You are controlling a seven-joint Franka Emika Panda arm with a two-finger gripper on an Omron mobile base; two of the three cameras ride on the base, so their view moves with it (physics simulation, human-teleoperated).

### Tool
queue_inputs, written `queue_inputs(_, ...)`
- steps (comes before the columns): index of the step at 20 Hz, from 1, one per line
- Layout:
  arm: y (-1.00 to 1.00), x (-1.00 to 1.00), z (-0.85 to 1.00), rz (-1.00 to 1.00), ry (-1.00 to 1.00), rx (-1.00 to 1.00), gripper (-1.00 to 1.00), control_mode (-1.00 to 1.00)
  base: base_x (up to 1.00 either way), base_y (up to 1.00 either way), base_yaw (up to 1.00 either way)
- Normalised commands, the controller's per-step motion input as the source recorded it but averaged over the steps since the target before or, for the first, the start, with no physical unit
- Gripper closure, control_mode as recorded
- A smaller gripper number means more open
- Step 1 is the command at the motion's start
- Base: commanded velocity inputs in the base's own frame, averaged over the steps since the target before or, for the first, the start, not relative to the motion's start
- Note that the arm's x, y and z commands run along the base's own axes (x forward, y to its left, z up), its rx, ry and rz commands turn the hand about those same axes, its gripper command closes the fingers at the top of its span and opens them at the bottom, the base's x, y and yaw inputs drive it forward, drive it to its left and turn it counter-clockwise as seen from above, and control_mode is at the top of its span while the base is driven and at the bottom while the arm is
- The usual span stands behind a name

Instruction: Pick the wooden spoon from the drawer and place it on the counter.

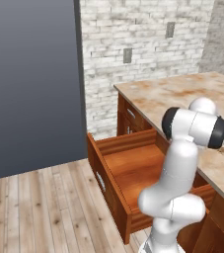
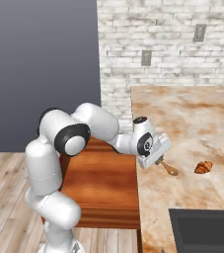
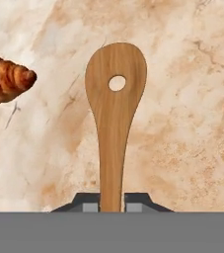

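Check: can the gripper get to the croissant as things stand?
Probably not yet: the gripper is shut on the wooden spoon. The croissant lies close by on open counter, with nothing between.

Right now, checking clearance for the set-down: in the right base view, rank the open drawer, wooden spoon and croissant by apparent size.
1. The drawer, clearly largest.
2. and 3. Wooden spoon and croissant look alike; the gripper hides the spoon's handle, so no ranking.

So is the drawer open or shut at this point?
Open. The drawer is pulled well out from the cabinets under the counter, its bare wooden floor in view. The wooden spoon is out of it, clamped in the gripper over the counter.
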Motion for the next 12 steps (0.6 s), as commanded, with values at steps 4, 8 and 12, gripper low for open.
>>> queue_inputs(4,-0.28,-0.01,-0.52,0.00,0.01,0.02,-1.00,-1.00,0.00,0.00,0.00)
queue_inputs(8,-0.02,-0.02,0.15,-0.10,-0.09,0.09,-1.00,-1.00,0.00,0.00,0.00)
queue_inputs(12,0.25,-0.15,0.98,-0.04,-0.08,0.21,-1.00,-1.00,0.00,0.00,0.00)
